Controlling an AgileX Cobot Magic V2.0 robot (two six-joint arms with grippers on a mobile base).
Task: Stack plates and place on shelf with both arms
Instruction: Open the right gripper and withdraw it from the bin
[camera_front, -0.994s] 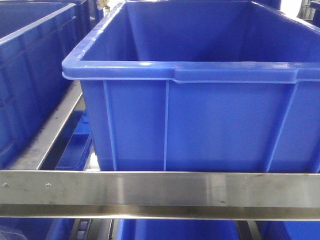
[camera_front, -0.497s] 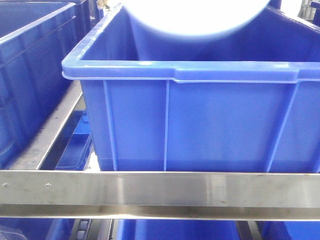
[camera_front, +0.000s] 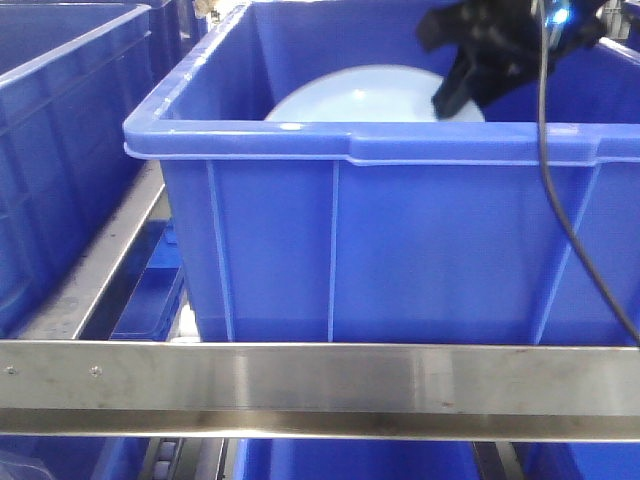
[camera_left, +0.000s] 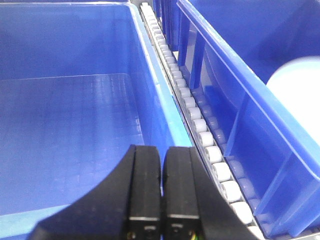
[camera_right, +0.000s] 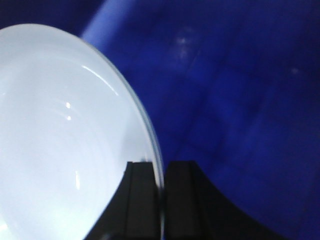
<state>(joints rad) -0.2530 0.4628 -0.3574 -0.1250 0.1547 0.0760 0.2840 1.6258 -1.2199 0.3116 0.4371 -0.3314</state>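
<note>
A pale bluish-white plate (camera_front: 360, 95) stands tilted inside the big blue crate (camera_front: 400, 240), with only its upper part showing above the crate's front rim. My right gripper (camera_front: 447, 98) comes in from the upper right, shut on the plate's right rim. In the right wrist view the plate (camera_right: 60, 140) fills the left half and its thin rim runs between the right gripper's (camera_right: 160, 170) two black fingers. My left gripper (camera_left: 162, 155) is shut and empty above the neighbouring crate (camera_left: 75, 100); the plate's edge (camera_left: 300, 90) shows at the far right. The steel shelf beam (camera_front: 320, 385) crosses the foreground.
A second blue crate (camera_front: 60, 150) stands to the left on the rack. A steel side rail (camera_front: 100, 270) runs between the crates. A row of white rollers (camera_left: 200, 130) runs between the two crates. My right arm's black cable (camera_front: 560, 200) hangs across the crate's front.
One second ago no plate or arm showed. Half a second ago the plate was a blur at the top; now it is lower in the crate and the right gripper is in view.
</note>
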